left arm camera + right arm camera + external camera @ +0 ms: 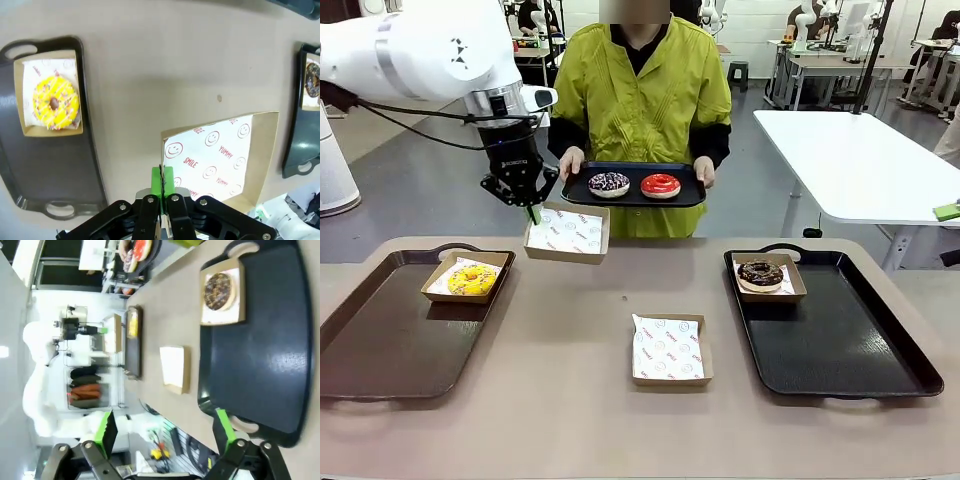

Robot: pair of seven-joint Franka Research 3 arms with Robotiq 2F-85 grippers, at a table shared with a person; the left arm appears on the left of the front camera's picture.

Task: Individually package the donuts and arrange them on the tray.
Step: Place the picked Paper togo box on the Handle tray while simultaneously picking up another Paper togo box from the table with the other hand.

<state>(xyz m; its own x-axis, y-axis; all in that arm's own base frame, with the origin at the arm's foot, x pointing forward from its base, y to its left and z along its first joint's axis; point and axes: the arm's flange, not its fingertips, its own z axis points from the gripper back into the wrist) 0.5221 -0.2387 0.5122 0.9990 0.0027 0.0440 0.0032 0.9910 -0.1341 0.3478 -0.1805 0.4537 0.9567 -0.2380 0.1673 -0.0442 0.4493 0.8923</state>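
The left fingers point(156, 181) pinch the edge of an empty box point(220, 155) above the table's point(570, 400) far edge; the yellow donut point(472, 280) lies boxed on the left tray point(380, 350), near them; the right fingers point(108, 430) are spread wide over the right tray point(260, 365), the chocolate donut point(218, 291) boxed at its far end; the sprinkled donut point(609, 183) and red donut point(660, 185) lie on the person's tray point(582, 190).

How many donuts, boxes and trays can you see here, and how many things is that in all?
Donuts: 4
Boxes: 4
Trays: 3
Total: 11
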